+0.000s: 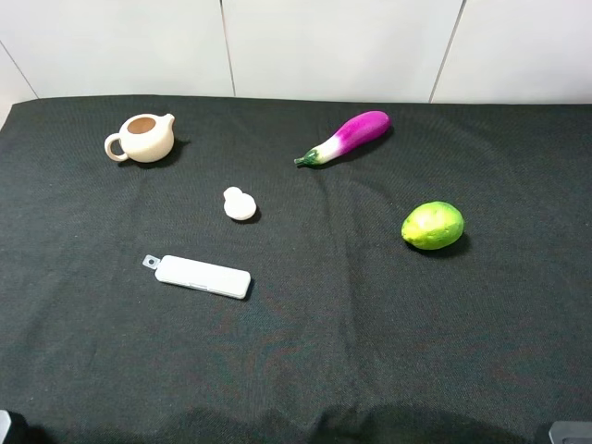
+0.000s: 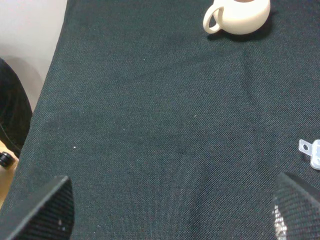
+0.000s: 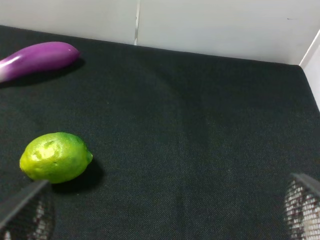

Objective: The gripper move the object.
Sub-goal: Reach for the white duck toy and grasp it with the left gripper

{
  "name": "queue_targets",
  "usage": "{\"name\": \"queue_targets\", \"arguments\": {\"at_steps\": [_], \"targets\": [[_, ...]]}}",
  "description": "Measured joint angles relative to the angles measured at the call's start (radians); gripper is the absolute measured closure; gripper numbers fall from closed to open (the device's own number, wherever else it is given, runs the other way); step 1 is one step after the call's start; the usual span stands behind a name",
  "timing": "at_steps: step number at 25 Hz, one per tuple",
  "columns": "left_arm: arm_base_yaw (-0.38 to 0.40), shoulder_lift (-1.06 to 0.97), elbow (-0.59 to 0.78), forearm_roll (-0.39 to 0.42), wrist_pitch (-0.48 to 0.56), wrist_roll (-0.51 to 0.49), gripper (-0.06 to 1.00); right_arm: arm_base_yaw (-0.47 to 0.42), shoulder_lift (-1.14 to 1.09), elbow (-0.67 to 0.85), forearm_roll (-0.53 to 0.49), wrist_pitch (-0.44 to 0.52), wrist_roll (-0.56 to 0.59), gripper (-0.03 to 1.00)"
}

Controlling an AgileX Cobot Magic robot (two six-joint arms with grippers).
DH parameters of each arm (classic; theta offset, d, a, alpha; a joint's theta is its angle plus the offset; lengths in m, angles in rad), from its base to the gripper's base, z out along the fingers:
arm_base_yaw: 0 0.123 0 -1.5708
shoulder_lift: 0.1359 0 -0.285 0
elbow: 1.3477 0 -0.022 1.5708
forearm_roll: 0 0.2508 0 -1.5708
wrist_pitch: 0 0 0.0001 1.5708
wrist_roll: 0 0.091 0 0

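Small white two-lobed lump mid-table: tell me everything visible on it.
The object is a small cream-white lump, smooth and matte-looking: one big rounded lobe with a small knob on its far side. It lies on the black cloth, left of centre, between the teapot and the flat white case, apart from both. Only the cloth touches it. Only the high view shows it.

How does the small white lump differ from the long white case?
The lump is rounded with two lobes; the case is long, flat, rectangular. The lump is shorter than the case. The case has a tab at one end; the lump none. Both are white, on the black cloth.
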Motion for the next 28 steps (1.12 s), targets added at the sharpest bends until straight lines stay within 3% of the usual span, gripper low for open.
{"name": "queue_targets", "arguments": {"at_steps": [13, 28], "targets": [[0.000, 0.016, -0.004, 0.000, 0.000, 0.000, 0.12, 0.000, 0.000, 0.000, 0.000, 0.000, 0.000, 0.27], [0.000, 0.437, -0.130, 0.000, -0.048, 0.000, 0.12, 0.000, 0.000, 0.000, 0.000, 0.000, 0.000, 0.27]]}}
